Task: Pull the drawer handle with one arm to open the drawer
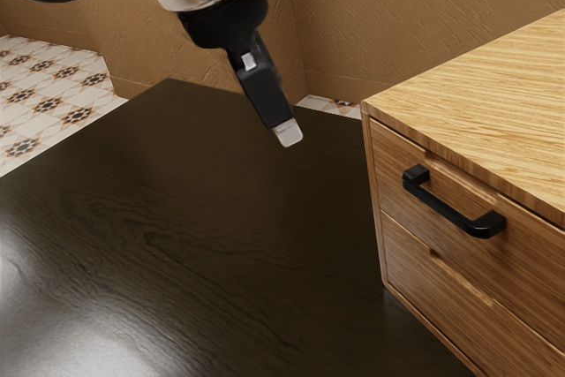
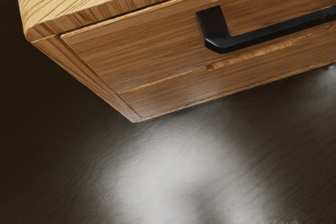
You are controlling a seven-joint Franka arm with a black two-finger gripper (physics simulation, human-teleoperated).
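Note:
A light wooden cabinet (image 1: 494, 103) stands on the dark table at the exterior view's right. Its upper drawer (image 1: 415, 161) sits flush with the cabinet front and carries a black bar handle (image 1: 452, 203). My gripper (image 1: 288, 134) hangs in the air above the table, to the left of the cabinet and somewhat higher than the handle, well apart from it and touching nothing. It is seen edge-on. In the wrist view the drawer front (image 2: 152, 51) and one end of the handle (image 2: 247, 32) lie ahead of my hand.
A second drawer front (image 1: 459, 306) sits below the upper one. The dark glossy table (image 1: 177, 245) stretches wide under my hand. Behind it are a tan wall (image 1: 397, 15) and a patterned tile floor (image 1: 44, 86).

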